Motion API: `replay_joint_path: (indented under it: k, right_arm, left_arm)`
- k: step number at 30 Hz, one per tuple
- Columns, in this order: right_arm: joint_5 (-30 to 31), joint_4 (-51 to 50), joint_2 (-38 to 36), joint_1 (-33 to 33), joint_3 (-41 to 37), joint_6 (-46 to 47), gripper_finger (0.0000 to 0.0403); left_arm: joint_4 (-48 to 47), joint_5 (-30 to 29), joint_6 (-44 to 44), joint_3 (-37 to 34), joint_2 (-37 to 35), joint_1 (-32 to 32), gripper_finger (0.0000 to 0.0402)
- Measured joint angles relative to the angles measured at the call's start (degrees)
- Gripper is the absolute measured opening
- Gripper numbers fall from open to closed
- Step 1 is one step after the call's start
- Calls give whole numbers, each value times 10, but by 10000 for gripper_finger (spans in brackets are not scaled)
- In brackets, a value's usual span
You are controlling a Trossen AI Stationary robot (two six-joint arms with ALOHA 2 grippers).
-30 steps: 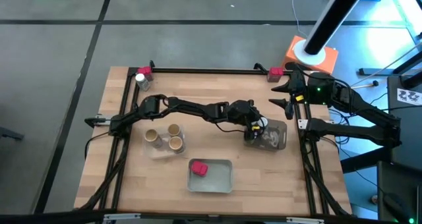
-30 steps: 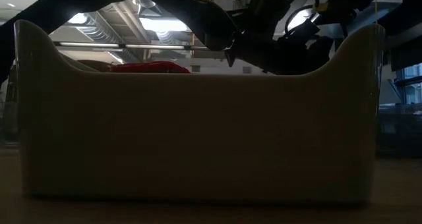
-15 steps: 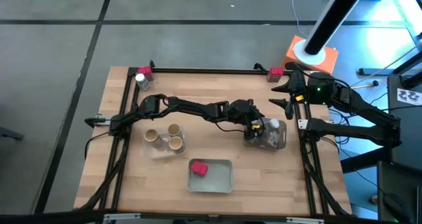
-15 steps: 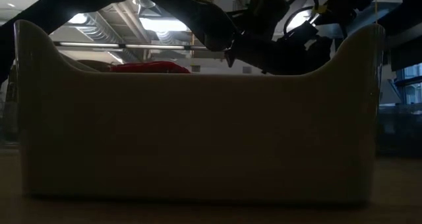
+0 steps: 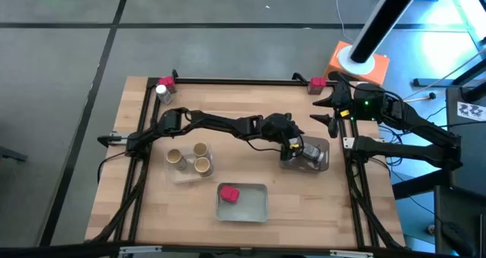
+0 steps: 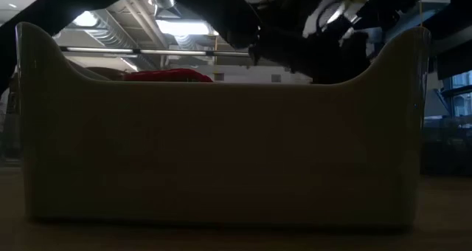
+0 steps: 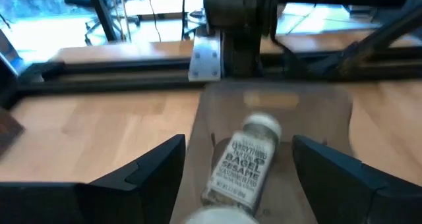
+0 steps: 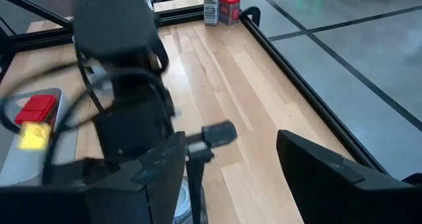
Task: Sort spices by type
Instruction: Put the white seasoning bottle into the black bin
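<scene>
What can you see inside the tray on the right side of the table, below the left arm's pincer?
In the right tray a clear jar with a white lid lies on its side. The open left pincer hangs over it, hiding part of the tray, so other contents cannot be counted.

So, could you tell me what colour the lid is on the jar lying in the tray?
White; the jar shows best in the left wrist view.

Left end effector (image 5: pixel 298 146) open, outstretched.
</scene>
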Motion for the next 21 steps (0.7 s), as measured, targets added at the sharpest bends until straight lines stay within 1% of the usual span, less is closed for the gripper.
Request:
replay_joint_path:
  k: [6, 14, 17, 21]
  right_arm:
    - [0, 1, 0, 0, 0, 0, 239]
    - [0, 2, 0, 0, 0, 3, 239]
    - [0, 4, 2, 0, 0, 3, 239]
    - [0, 18, 23, 0, 0, 3, 239]
  left_arm:
    - [-37, -10, 15, 1, -52, -6, 265]
    - [-169, -69, 41, 2, -137, -20, 265]
    - [-195, -76, 40, -24, -171, -23, 265]
    - [-195, -98, 18, -99, -224, -23, 265]
